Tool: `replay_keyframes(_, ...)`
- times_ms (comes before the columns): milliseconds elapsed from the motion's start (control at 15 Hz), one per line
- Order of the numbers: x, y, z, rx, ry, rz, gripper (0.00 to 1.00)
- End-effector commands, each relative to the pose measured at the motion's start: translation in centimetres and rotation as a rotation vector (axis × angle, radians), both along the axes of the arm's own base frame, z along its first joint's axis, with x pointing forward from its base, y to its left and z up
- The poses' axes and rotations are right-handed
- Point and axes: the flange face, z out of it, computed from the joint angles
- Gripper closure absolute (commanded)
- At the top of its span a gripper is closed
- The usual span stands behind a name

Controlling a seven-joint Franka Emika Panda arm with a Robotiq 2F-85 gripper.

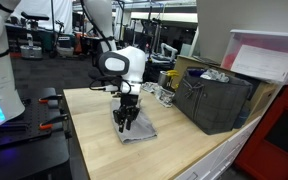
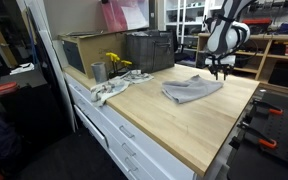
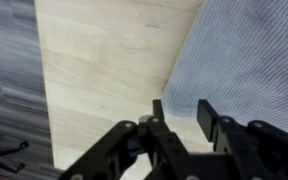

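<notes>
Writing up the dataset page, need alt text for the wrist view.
The gripper, fingers apart, hangs over the edge of a grey ribbed cloth lying on a light wooden tabletop. The cloth fills the right of the view, bare wood the middle, and dark striped floor shows past the table's left edge.

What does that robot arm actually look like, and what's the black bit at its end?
The arm is glossy white, made of rounded sections with dark rings at the joints. Its end carries a black gripper with two flat, blocky fingers on hinged links. No markings are legible.
</notes>
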Motion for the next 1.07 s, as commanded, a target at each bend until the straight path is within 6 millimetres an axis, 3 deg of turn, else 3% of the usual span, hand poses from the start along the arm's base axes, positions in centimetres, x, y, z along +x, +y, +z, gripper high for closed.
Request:
replay_keyframes(0, -1.8, 1.5, 4.2, -0.014, -0.049, 0.005, 0.25)
replay_keyframes(267, 0.5, 4.0, 8.2, 0.018, -0.129, 0.11, 0.0)
replay_keyframes(467, 3.8, 8.5, 10.4, 0.077, -0.2, 0.225, 0.0)
replay_keyframes(733, 7.6, 15.8, 10.7, 0.159, -0.201, 0.435, 0.0)
replay_keyframes(1000, 10.4, 20.4, 9.2, 0.192, -0.133, 0.598, 0.0)
